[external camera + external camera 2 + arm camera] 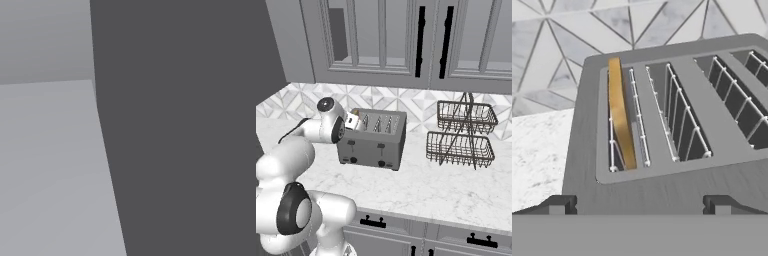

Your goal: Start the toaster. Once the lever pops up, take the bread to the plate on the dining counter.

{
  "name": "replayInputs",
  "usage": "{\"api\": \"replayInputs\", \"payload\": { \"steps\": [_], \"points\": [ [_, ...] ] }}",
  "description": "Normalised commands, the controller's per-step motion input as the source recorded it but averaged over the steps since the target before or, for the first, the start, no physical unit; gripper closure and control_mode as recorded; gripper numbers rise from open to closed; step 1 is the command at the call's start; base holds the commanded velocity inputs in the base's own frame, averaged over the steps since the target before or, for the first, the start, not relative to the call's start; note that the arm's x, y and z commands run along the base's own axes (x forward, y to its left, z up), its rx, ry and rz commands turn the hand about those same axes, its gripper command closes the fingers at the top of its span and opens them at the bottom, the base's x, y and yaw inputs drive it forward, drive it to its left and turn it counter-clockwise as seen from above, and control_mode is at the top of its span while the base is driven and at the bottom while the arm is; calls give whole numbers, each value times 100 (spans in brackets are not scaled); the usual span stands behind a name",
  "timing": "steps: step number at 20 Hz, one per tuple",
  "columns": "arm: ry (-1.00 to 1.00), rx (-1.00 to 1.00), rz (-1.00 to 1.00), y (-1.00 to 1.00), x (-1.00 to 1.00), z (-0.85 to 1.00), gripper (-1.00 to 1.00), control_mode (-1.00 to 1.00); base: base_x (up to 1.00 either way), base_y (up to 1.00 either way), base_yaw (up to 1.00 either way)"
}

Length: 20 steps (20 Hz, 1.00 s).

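I'm up over the white marble worktop (456, 190), with its grey cupboard fronts below and the geometric tiled backsplash (406, 102) behind, and the job right now reads to me as lining up on the bread. The big grey four-slot toaster (373, 140) sits on the worktop near the wall, well apart from the two-tier wire basket rack (461, 135) off to the side. My white arm reaches across to the near end of the toaster, and my pincer (639, 207) hangs just above its top with the jaws spread as wide as they go, holding nothing.

Looking down the hand view, the flat tan slice of bread (621, 115) stands on edge in the outermost slot, the one at the left of that view, between the wire guides. The other slots look bare. I can't tell from here whether the lever is up or down; on the toaster's front face I make out two small dark levers (365, 144) and knobs, too small to read.

To do this well, I judge I should shift sideways until the slice sits midway between my fingertips (557, 206), since at present it lies off toward one tip. Then I'd turn the wrist so the jaws close across the thin faces of the bread, not along its length, and come straight down so neither tip catches a wire guide. A gentle squeeze should do; bread crushes easily.
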Motion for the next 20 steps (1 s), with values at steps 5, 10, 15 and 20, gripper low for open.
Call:
{"api": "replayInputs", "payload": {
  "steps": [5, 10, 15, 20],
  "points": [
    [0, 0, 0, 0, 38, -10, -100, -100, 0, 0, 0],
    [-1, 0, 0, 0, 33, -16, -100, -100, 0, 0, 0],
    [-7, -2, 0, 2, 24, -20, -100, -100, 0, 0, 0],
    [-8, -2, 0, 0, 28, -16, -100, -100, 0, 0, 0]
  ]
}}
